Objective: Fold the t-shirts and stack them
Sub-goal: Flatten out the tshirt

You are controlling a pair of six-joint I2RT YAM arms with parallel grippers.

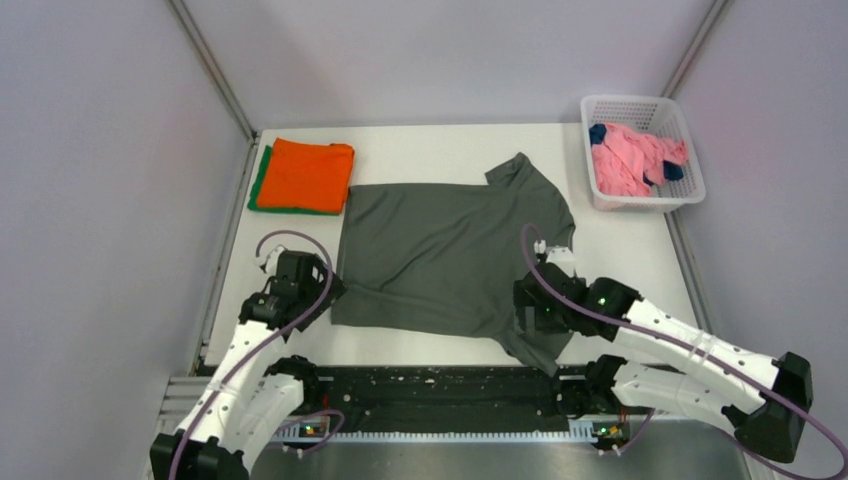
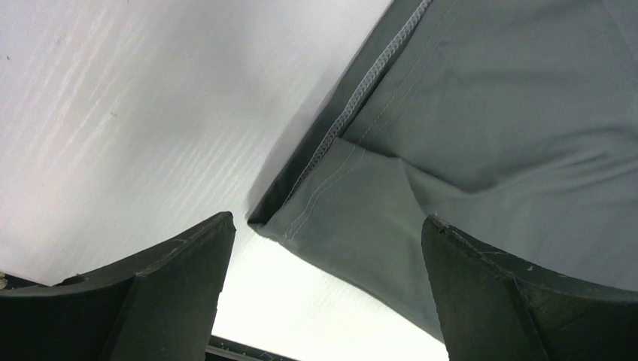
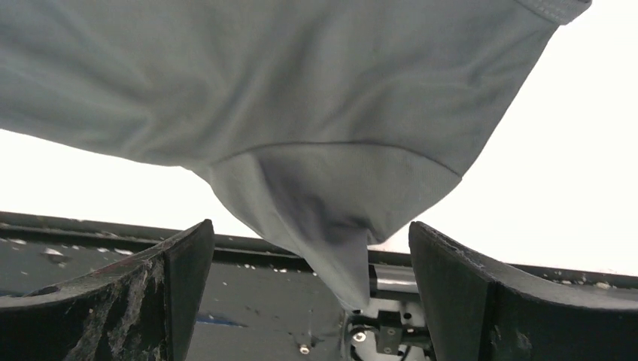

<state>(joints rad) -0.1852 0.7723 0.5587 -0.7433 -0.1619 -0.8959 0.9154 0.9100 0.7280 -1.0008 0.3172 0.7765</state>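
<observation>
A dark olive-grey t-shirt [image 1: 440, 250] lies spread flat mid-table, its near-right sleeve hanging over the front edge. My left gripper [image 1: 325, 290] is open at the shirt's near-left hem corner; in the left wrist view that corner [image 2: 361, 210] lies between the open fingers of the gripper [image 2: 327, 252]. My right gripper [image 1: 525, 315] is open at the near-right sleeve; in the right wrist view the sleeve [image 3: 331, 218] droops between the fingers of the gripper [image 3: 310, 252]. A folded orange t-shirt [image 1: 305, 172] lies on a folded green one [image 1: 258, 188] at the back left.
A white lattice basket [image 1: 648, 203] at the back right holds a pink t-shirt [image 1: 625, 165] and a navy one [image 1: 598, 132]. A black rail [image 1: 440, 395] runs along the table's front edge. Grey walls close in both sides.
</observation>
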